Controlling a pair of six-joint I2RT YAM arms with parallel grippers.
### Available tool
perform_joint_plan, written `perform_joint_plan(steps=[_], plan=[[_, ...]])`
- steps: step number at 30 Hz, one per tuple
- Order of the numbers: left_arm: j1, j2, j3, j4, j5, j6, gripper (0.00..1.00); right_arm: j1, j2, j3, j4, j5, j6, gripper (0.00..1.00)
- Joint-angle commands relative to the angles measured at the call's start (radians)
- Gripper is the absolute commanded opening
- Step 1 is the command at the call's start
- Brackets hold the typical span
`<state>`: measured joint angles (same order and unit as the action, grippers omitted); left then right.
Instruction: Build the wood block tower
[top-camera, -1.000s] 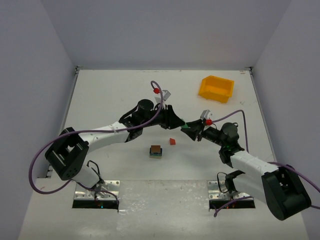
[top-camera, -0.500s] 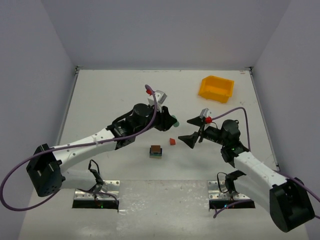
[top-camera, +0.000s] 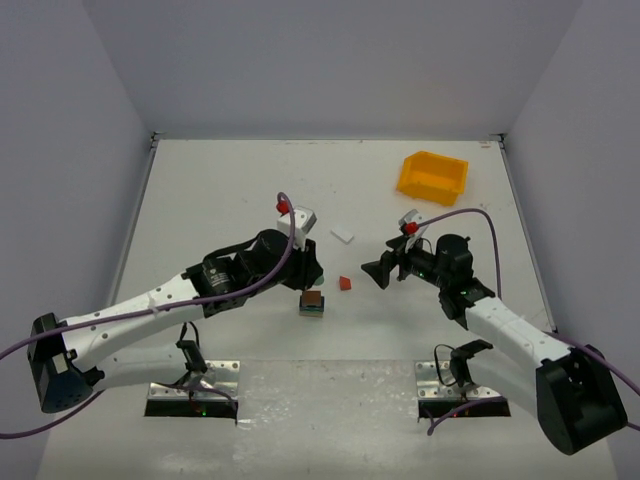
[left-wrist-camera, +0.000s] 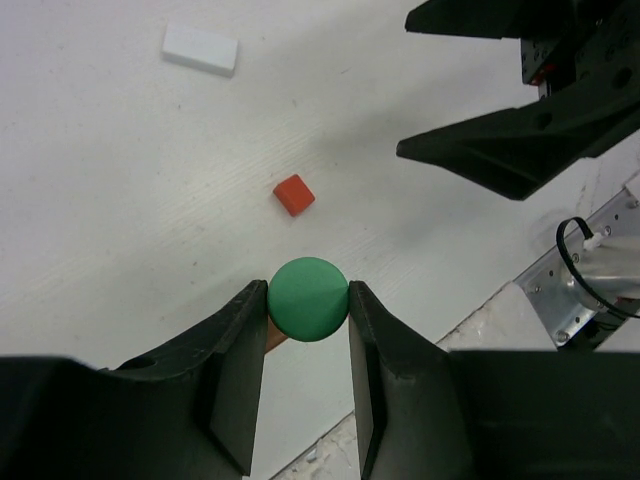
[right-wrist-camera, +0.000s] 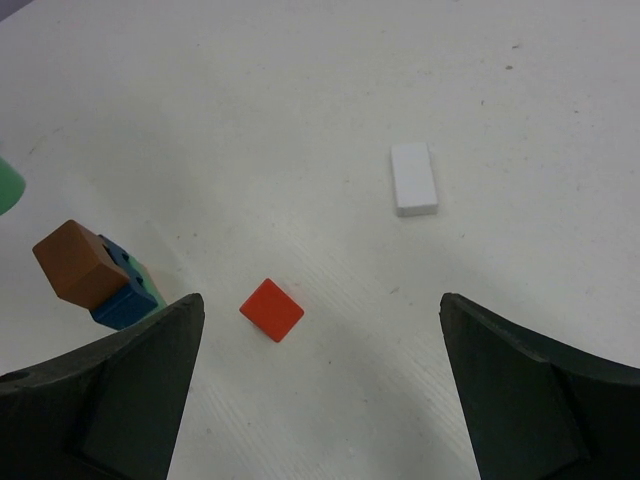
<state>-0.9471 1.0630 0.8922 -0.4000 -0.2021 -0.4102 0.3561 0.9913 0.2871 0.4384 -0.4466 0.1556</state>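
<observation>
The left tool (left-wrist-camera: 308, 302) grips a round green block (left-wrist-camera: 308, 297), a red block (left-wrist-camera: 294, 194) lying beyond.

just one of each is counted: red block (right-wrist-camera: 272, 309), white block (right-wrist-camera: 413, 178), brown block (right-wrist-camera: 78, 262), blue block (right-wrist-camera: 125, 300), green block (right-wrist-camera: 150, 280), green round piece (left-wrist-camera: 308, 299), yellow bin (top-camera: 432, 177).

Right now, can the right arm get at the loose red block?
Probably yes. The right gripper is open and aimed at the red block, which lies alone on bare table. The left gripper, holding a green piece, sits by the stack, off to one side.
</observation>
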Motion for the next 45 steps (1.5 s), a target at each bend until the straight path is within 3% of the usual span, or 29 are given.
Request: perform_joint_plan(steps=[1,12,29,45], plan=[[-0.037,-0.053,-0.035,-0.050,-0.023,-0.016,0.00,0.001,-0.003,0.042,0.020,0.046,0.007,0.99],[-0.101,-0.042,-0.072,-0.014,-0.162,-0.043,0.00,0.001,0.023,0.048,0.027,0.065,0.009,0.99],[-0.114,0.000,-0.101,0.063,-0.113,-0.010,0.00,0.001,0.061,0.076,-0.003,0.059,0.011,0.99],[-0.137,0.001,-0.125,0.040,-0.177,-0.048,0.01,0.001,0.075,0.090,-0.024,0.053,0.013,0.99]])
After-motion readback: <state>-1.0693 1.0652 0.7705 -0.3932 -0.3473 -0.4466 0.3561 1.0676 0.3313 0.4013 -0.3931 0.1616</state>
